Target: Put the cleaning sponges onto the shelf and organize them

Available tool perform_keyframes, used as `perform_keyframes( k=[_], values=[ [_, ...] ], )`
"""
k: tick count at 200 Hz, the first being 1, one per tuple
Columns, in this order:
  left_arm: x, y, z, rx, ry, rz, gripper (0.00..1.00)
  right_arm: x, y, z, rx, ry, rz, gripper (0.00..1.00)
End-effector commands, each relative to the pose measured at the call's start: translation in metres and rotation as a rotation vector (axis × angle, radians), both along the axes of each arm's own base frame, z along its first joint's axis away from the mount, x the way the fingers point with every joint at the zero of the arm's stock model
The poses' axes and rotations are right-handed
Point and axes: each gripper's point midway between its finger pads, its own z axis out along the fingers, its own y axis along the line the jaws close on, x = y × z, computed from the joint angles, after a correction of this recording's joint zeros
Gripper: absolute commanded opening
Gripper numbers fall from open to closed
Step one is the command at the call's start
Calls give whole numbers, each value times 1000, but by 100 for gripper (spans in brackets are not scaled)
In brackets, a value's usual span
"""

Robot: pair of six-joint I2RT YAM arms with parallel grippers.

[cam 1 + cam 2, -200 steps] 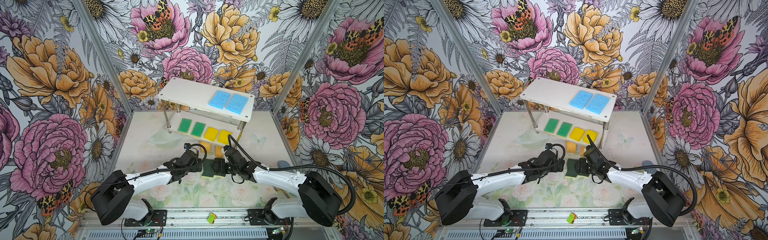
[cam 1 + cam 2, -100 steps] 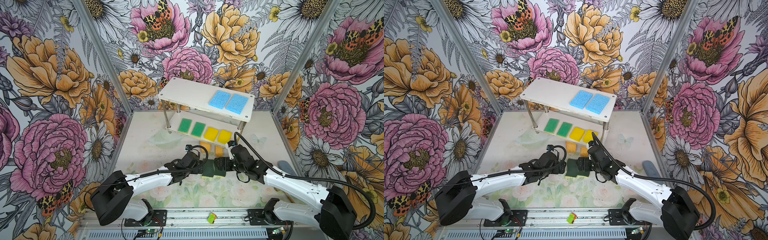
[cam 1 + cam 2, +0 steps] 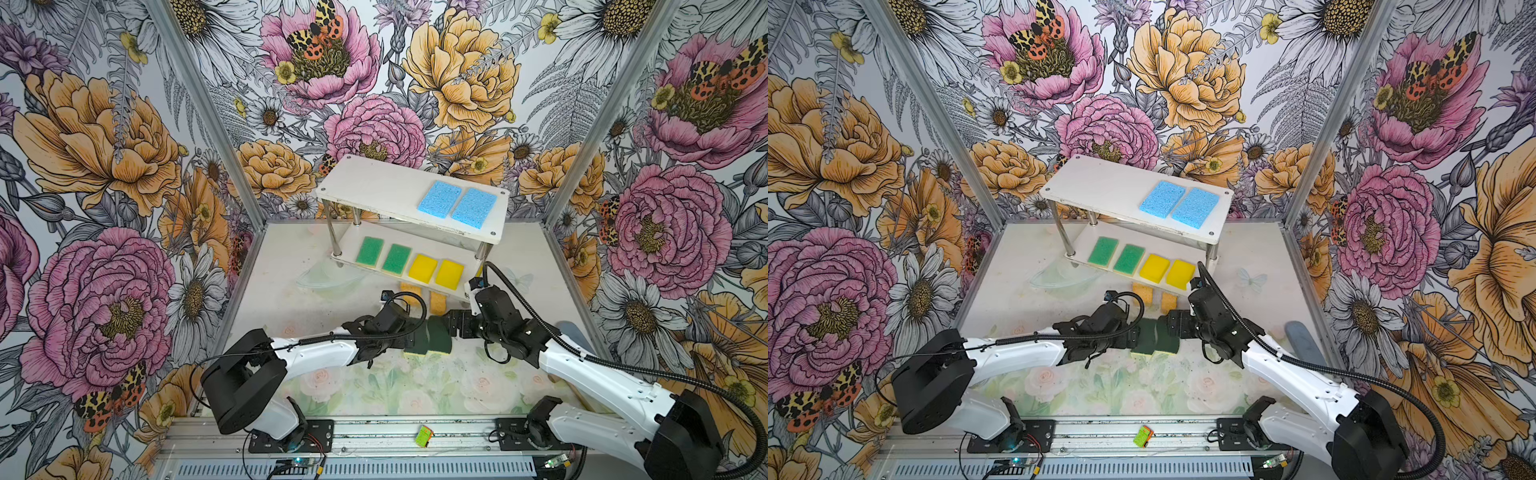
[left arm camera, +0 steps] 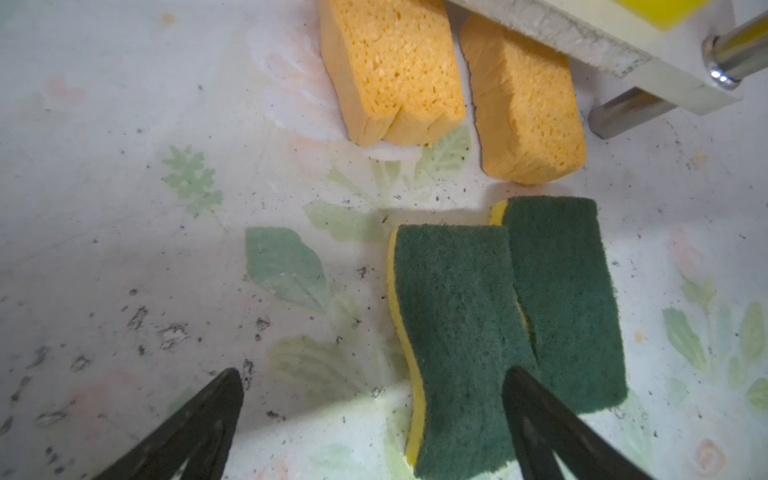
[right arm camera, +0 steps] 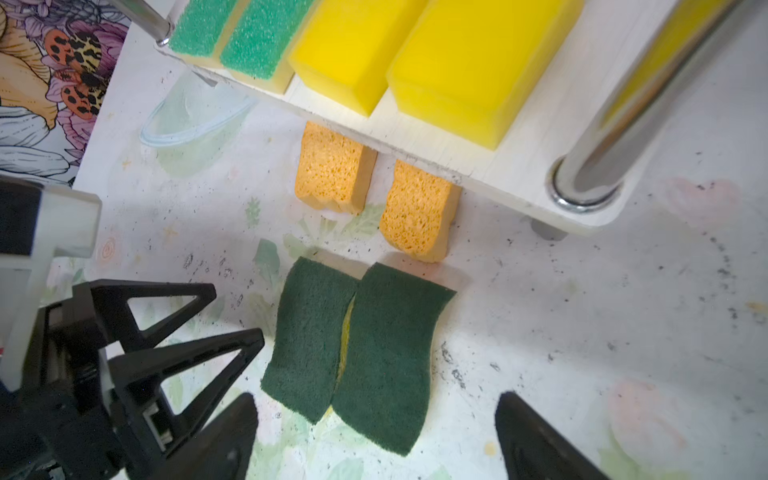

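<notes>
Two wavy dark-green-on-yellow cleaning sponges [image 3: 417, 338] [image 3: 439, 336] lie side by side, touching, on the table in front of the shelf [image 3: 374, 191]. My left gripper [image 3: 409, 337] [image 4: 372, 374] is open at their left side; one fingertip [image 4: 523, 386] overlaps the nearer sponge [image 4: 453, 316]. My right gripper [image 3: 453, 326] [image 5: 374, 399] is open at their right side, empty. Two orange sponges [image 4: 395, 70] [image 4: 528, 112] sit half under the lower board. The top board holds two blue sponges [image 3: 439, 198] [image 3: 473, 208]; the lower board holds two green-topped [image 3: 370, 250] [image 3: 396, 259] and two yellow [image 3: 422, 268] [image 3: 449, 274].
A dish-like shape is printed on the table by the shelf's front left post. A grey-blue object [image 3: 575, 336] rests near the right wall, behind my right arm. A small green-and-orange item [image 3: 424, 436] sits on the front rail. Patterned walls close in three sides.
My right gripper has drawn back to the right off the green sponges as its arm stretched out. My left gripper has edged right, up to the sponges.
</notes>
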Motion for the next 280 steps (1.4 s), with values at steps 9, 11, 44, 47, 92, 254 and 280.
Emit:
perform_keyframes(
  k=[9, 11, 44, 47, 92, 254, 280],
  values=[
    [-6, -18, -2, -16, 46, -38, 99, -1, -11, -2, -16, -17, -9, 92],
    [-7, -19, -3, -13, 48, -39, 99, -1, -11, -2, -15, -17, -8, 92],
    [-12, -24, -11, 2, 74, -53, 99, -1, -15, -5, -19, -11, -20, 92],
    [-12, -25, -11, 1, 75, -53, 99, -1, -15, -6, -20, -9, -20, 92],
    [-17, -34, -20, 63, 98, -102, 99, 0, -16, -10, -24, 5, -24, 92],
    [-15, 22, -1, 344, -10, -116, 99, 2, -11, -9, -14, 19, -15, 92],
    [-22, -1, -3, 275, -6, -217, 99, 2, -11, -10, -14, 22, -17, 92]
  ],
)
